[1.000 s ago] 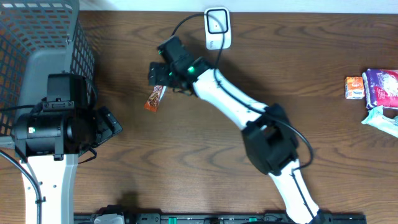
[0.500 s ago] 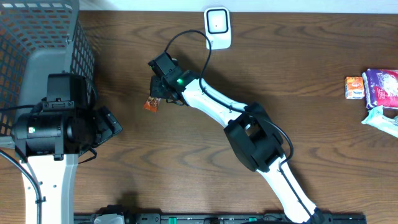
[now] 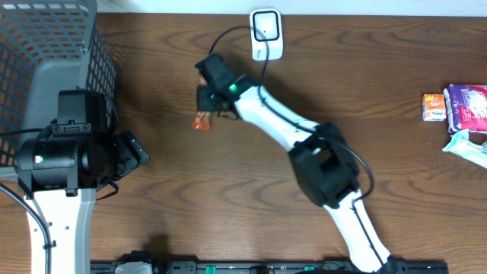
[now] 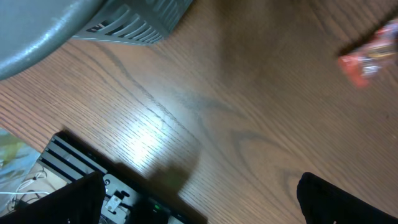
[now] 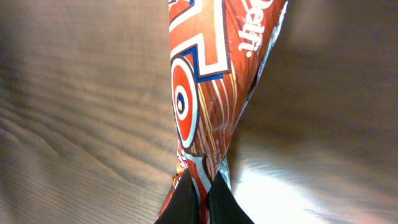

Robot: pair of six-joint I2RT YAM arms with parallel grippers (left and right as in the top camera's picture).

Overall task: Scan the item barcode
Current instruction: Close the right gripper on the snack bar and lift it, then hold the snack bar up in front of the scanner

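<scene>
Snack bar (image 5: 211,81), orange-red foil wrapper, pinched around its middle in the closed right fingers (image 5: 186,202) and held over the bench (image 3: 380,76) between scanner (image 3: 266,34) and basket (image 3: 46,46), nearer the scanner. This grip, by my judgement, leaves the printed faces free to turn toward the reader. Left fingers (image 4: 348,199) spread wide, empty, beside the basket and well apart from the item. No barcode shows on any visible face, whether the wrapper touches the bench cannot be told, and it appears small from overhead and blurred at the edge of the left wrist view.
</scene>
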